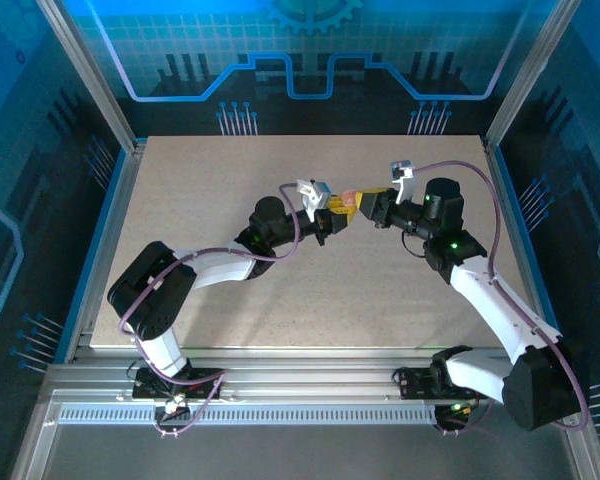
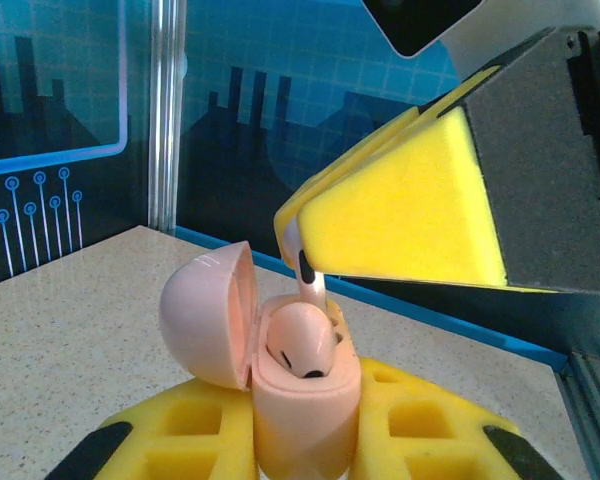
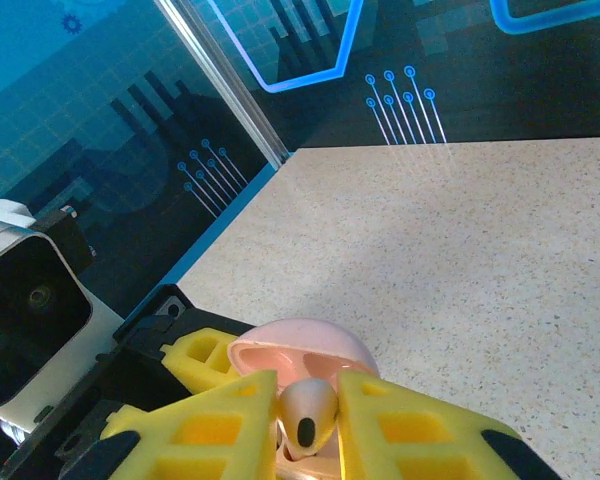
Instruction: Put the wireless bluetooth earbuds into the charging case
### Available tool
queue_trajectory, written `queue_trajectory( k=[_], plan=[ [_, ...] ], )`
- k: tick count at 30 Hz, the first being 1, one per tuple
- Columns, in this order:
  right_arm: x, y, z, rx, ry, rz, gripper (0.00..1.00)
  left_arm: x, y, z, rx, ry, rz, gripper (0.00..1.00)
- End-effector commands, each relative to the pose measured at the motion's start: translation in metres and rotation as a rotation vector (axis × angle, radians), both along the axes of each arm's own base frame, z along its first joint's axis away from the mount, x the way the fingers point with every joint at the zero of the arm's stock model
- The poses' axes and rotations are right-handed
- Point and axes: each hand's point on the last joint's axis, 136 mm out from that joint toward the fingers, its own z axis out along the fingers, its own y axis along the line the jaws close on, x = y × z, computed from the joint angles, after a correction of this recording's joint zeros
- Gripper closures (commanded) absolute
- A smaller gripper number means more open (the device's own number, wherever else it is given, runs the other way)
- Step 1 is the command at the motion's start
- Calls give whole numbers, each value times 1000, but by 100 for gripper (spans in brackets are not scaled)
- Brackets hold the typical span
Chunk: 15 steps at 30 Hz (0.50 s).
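My left gripper (image 2: 305, 445) is shut on a pale pink charging case (image 2: 305, 400), held upright between its yellow fingers with the lid (image 2: 208, 315) swung open to the left. One pink earbud (image 2: 300, 340) sits in the case. My right gripper (image 3: 308, 405) is shut on a second pink earbud (image 3: 307, 415) just above the case. That earbud's stem (image 2: 315, 288) reaches down behind the seated one. In the right wrist view the open lid (image 3: 300, 348) shows behind the held earbud. From above, the left gripper (image 1: 330, 220) and right gripper (image 1: 368, 206) meet over the table's middle.
The speckled beige table (image 1: 310, 290) spreads all around beneath both arms. Blue-lit enclosure walls (image 1: 300, 60) and metal frame posts (image 2: 166, 110) ring it. The left wrist camera housing (image 3: 25, 310) sits close to the right gripper's fingers.
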Motion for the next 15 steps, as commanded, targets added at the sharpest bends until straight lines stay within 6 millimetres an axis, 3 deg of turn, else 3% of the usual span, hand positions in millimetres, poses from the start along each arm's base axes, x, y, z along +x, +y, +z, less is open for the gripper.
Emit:
queue_trajectory(
  k=[1, 10, 15],
  plan=[
    [-4, 2, -5, 2, 20, 25, 78, -12, 1, 35, -72, -71, -26, 83],
    [-8, 2, -11, -4, 51, 50, 74, -12, 2, 39, -76, -81, -27, 83],
    [-8, 1, -7, 1, 58, 56, 61, -13, 2, 41, -78, -85, -29, 83]
  ],
)
